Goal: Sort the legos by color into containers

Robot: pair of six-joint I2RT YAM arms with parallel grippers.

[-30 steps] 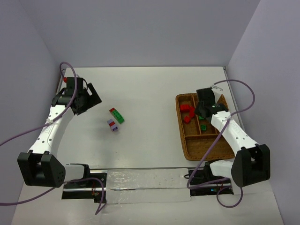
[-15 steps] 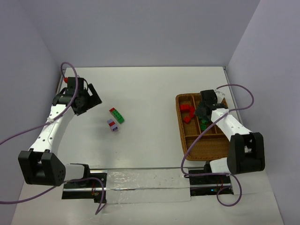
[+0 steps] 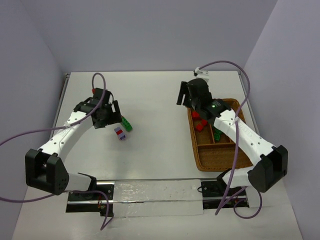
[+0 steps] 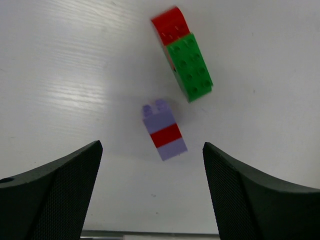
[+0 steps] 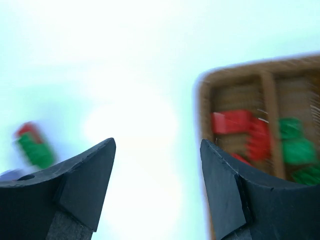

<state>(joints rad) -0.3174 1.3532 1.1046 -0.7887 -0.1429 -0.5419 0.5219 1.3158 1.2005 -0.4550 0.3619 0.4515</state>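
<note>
A red-and-green lego stack point(image 4: 182, 60) and a purple stack with a red layer point(image 4: 164, 132) lie on the white table. My left gripper point(image 4: 151, 167) hovers open just short of the purple stack, empty; from above the left gripper point(image 3: 116, 119) sits beside both stacks point(image 3: 120, 132). The wicker tray point(image 3: 220, 159) holds red legos point(image 3: 200, 120) and green legos point(image 3: 218, 134) in separate containers. My right gripper point(image 3: 184, 96) hangs open and empty over the table off the tray's far left corner. The blurred right wrist view shows the right gripper point(image 5: 157, 150), tray rim point(image 5: 202, 95) and red legos point(image 5: 240, 122).
Grey walls close in the table on three sides. Purple cables loop from both arms. A shiny metal strip point(image 3: 150, 192) runs along the near edge between the arm bases.
My left arm swung right from the table's left side to the loose stacks. My right arm lifted out of the tray and moved up and left, its jaws wider than a second ago.
</note>
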